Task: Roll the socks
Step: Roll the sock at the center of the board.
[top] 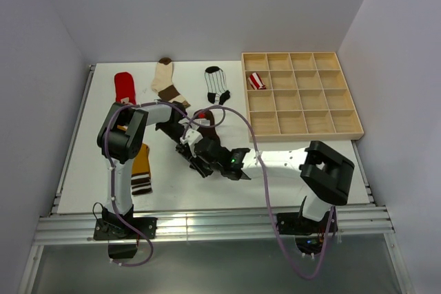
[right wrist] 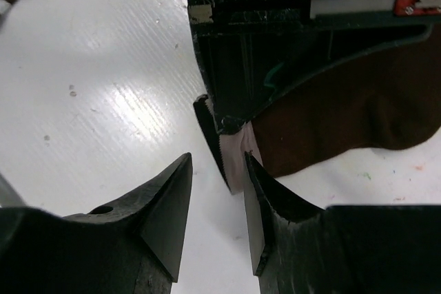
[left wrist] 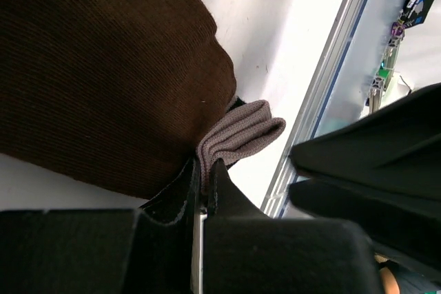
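Dark brown sock (left wrist: 103,67) pinched at the cuff in my left claw (left wrist: 203,173).
My right claw (right wrist: 217,204) stood half-open beside it; closing off-centre risked tugging the cuff free.

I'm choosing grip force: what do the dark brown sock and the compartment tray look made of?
The dark brown sock looks like matte knitted fabric: fine ribbed rows show and its pinched edge folds softly. The compartment tray is probably bare wood or plywood: light tan, thin dividers, no gloss.
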